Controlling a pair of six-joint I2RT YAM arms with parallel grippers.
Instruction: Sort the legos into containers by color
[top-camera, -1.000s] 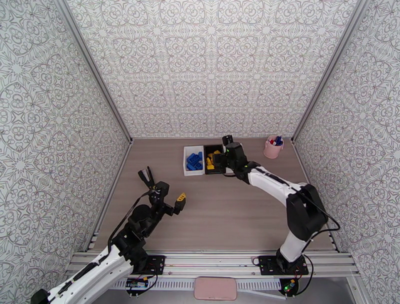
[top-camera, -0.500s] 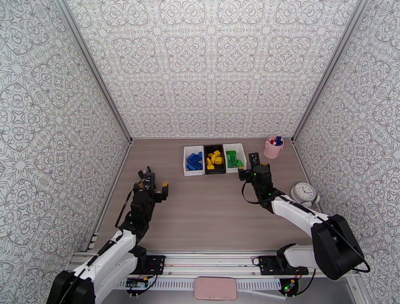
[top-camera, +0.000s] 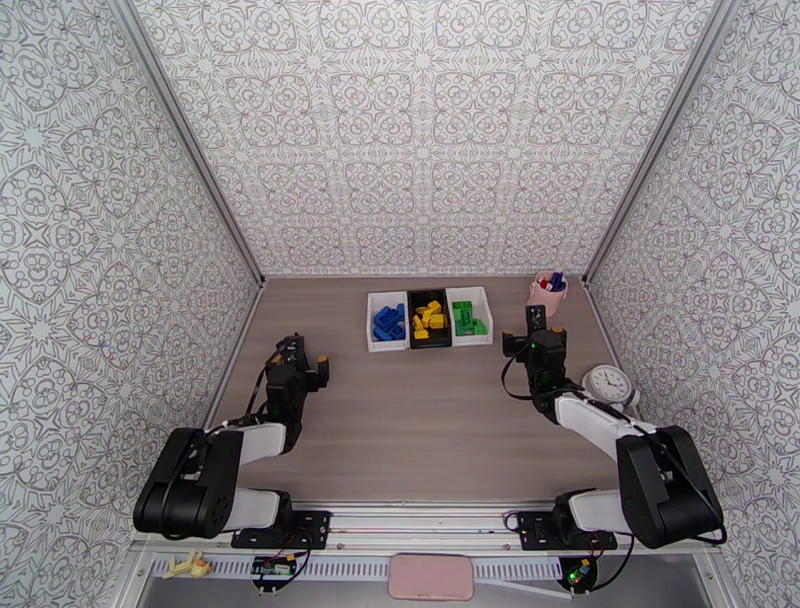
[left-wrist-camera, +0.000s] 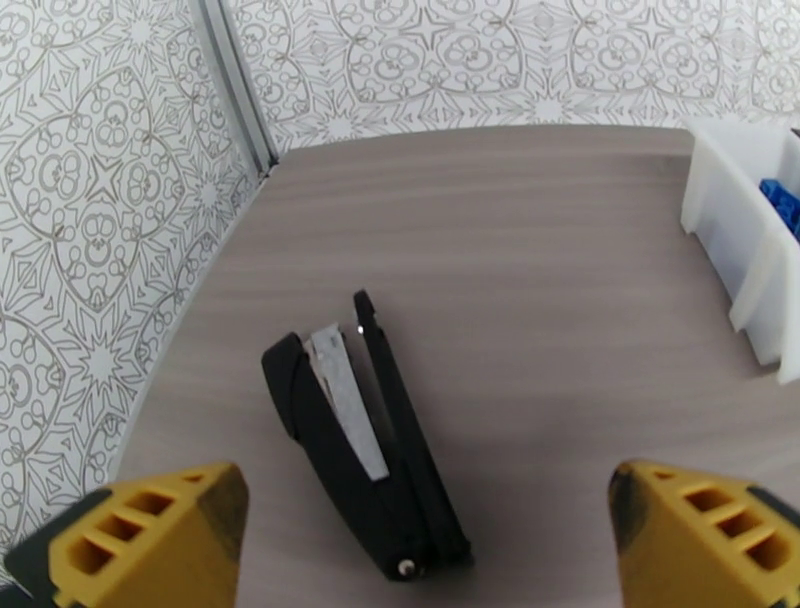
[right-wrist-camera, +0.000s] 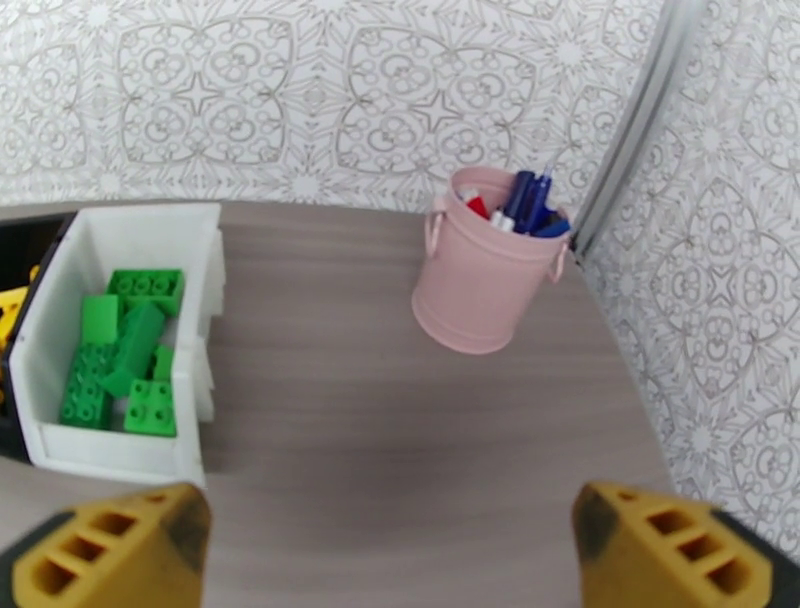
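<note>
Three containers stand side by side at the back middle of the table. The left white bin (top-camera: 372, 322) holds blue legos (top-camera: 388, 321), the black bin (top-camera: 411, 320) holds yellow legos (top-camera: 430, 319), and the right white bin (top-camera: 486, 318) holds green legos (top-camera: 465, 318). The right wrist view shows the green legos (right-wrist-camera: 120, 360) heaped in their white bin (right-wrist-camera: 150, 225). My left gripper (top-camera: 300, 358) is open and low over the table's left side, with nothing between its fingers. My right gripper (top-camera: 524, 330) is open and empty, to the right of the bins.
A black stapler (left-wrist-camera: 365, 430) lies on the table just ahead of my left gripper (left-wrist-camera: 425, 500). A pink pen cup (right-wrist-camera: 485, 275) stands at the back right corner, beyond my right gripper (right-wrist-camera: 395, 540). A white round clock (top-camera: 607, 383) lies by the right wall.
My right arm has pulled back from over the bins and swung right toward the pen cup. My left arm has folded back and sunk low on the left side. Both grippers stay open.
</note>
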